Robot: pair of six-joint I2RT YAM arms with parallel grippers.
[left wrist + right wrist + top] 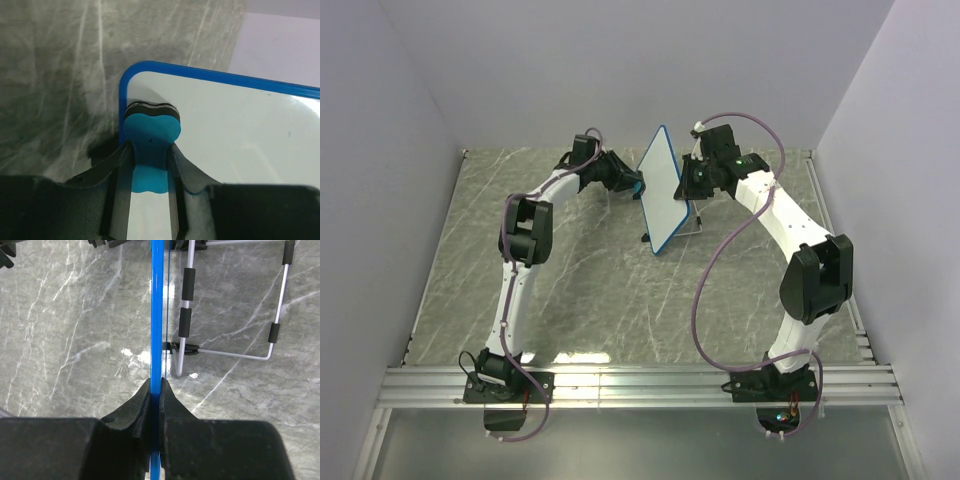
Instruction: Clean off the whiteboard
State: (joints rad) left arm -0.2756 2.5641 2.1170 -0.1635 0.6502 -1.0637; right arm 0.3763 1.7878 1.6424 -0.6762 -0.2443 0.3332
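Note:
The whiteboard [660,190], white with a blue rim, stands upright on its wire stand [692,226] at the back middle of the table. My left gripper [635,185] is on its left side, shut on a small blue eraser [151,131]. The eraser's dark pad presses against the white face [240,135] near the board's rounded corner. My right gripper [688,180] is at the board's right edge, shut on the blue rim [157,315], which runs edge-on between its fingers [172,400]. The board face in the left wrist view looks white, with only a tiny speck.
The grey marble tabletop [580,280] lies around the board. The stand's wire legs with black sleeves [185,320] rest on the table behind the board. Pale walls close in the table at the back and on both sides.

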